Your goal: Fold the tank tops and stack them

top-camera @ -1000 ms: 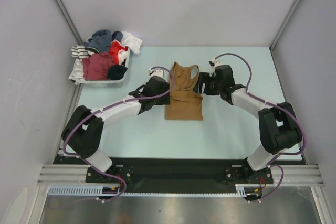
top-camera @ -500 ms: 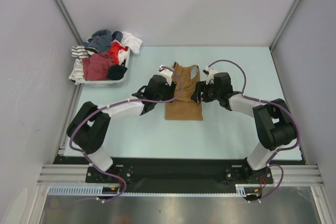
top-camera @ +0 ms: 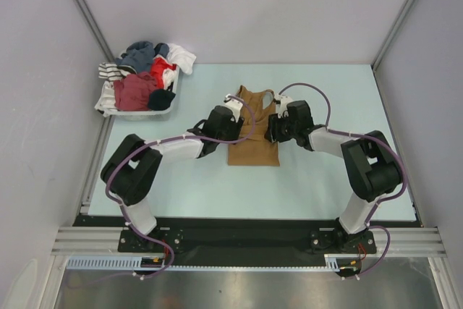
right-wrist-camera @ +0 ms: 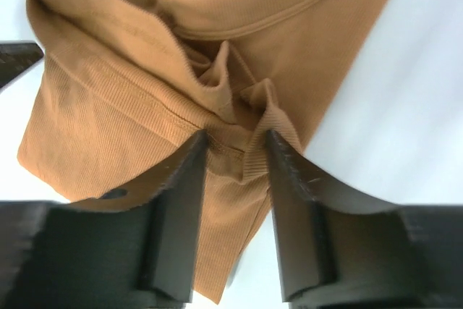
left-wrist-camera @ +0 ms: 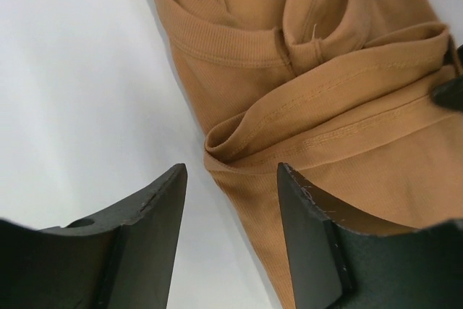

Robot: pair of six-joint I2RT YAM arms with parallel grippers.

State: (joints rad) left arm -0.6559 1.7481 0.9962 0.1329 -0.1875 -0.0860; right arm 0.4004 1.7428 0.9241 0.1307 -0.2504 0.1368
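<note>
Tan tank top point(top-camera: 253, 146) mid-surface, both end effectors at its sides

Your tan tank top lies on the surface point(top-camera: 318, 186) between the arms. Its long axis runs away from the bases, with the straps at the far end and the hem nearest you, and a fold of cloth is ridged across its middle. Your left end effector point(left-wrist-camera: 231, 168) stands open astride the fold's left edge, gripping nothing. Your right end effector point(right-wrist-camera: 236, 135) has narrowed onto bunched cloth at the right edge, which lies between its still-parted fingers.

The tan-brown tank top point(top-camera: 253, 151) lies flat, upper half bunched into folds.
</note>
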